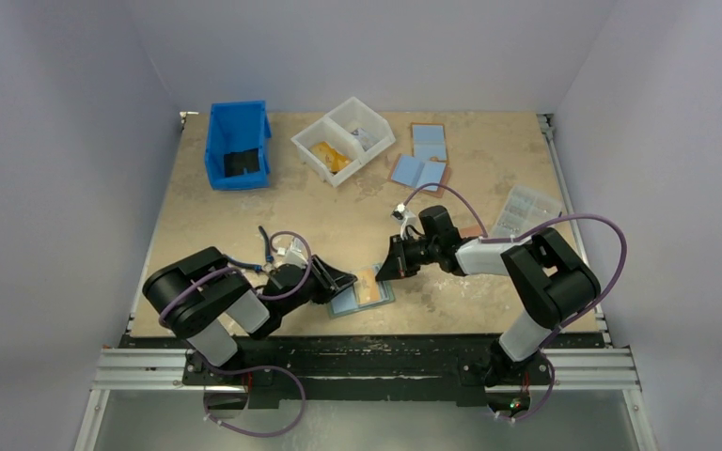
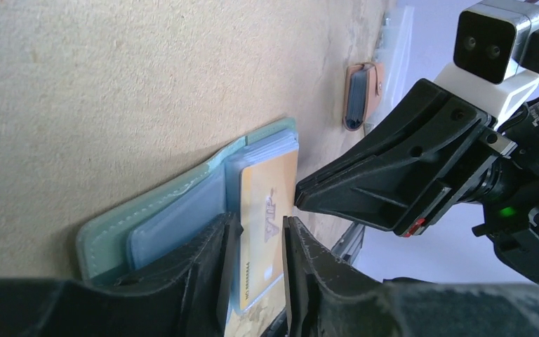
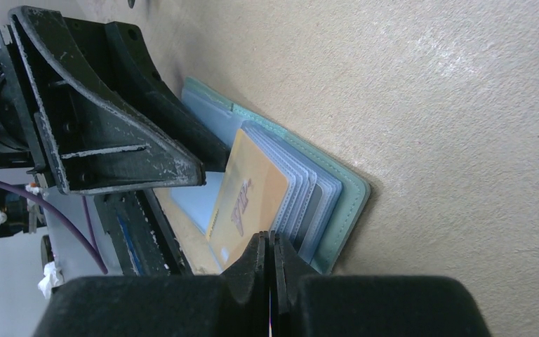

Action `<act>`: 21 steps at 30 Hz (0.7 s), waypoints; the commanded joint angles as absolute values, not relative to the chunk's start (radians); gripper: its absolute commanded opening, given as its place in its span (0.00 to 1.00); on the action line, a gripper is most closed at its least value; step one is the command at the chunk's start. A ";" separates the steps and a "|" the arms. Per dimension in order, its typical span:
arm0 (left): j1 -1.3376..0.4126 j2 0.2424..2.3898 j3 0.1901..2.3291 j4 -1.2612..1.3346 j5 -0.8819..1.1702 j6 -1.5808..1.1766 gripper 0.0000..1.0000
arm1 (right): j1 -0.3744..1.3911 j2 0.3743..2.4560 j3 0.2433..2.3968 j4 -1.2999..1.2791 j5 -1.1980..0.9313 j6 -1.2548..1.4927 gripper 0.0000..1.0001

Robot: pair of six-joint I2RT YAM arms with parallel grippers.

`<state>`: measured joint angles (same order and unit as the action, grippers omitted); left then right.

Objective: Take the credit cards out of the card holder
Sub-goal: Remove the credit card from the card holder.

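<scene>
The teal card holder lies open on the table near the front edge. Its clear sleeves are fanned out in the right wrist view and the left wrist view. A tan-orange credit card lies on top of the sleeves. My left gripper is slightly open, its fingers down on the holder's left half with the card showing between them. My right gripper is shut, its tip at the card's edge. A darker strip shows between the sleeves.
A salmon-pink snap wallet lies beyond the right gripper. At the back are a blue bin, a white divided tray and light-blue-and-brown wallets. A clear packet lies at the right. The table's front rail is just in front of the holder.
</scene>
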<state>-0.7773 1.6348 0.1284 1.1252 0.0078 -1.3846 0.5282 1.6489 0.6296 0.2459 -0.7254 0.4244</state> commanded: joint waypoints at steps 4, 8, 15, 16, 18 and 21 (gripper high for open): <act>-0.772 1.498 0.199 0.795 0.045 -1.345 0.49 | 0.532 1.656 0.650 0.215 -0.707 0.396 0.00; -0.777 1.455 0.290 0.569 0.051 -1.277 0.58 | 0.532 1.669 0.654 0.215 -0.704 0.396 0.00; -0.778 1.621 0.286 0.793 0.148 -1.316 0.47 | 0.532 1.679 0.657 0.210 -0.707 0.393 0.00; -0.778 1.638 0.287 0.819 0.154 -1.319 0.43 | 0.533 1.680 0.657 0.210 -0.708 0.393 0.00; -0.778 1.661 0.291 0.861 0.167 -1.323 0.34 | 0.533 1.685 0.658 0.210 -0.713 0.393 0.00; -0.778 1.676 0.290 0.897 0.173 -1.326 0.21 | 0.532 1.693 0.661 0.206 -0.714 0.393 0.00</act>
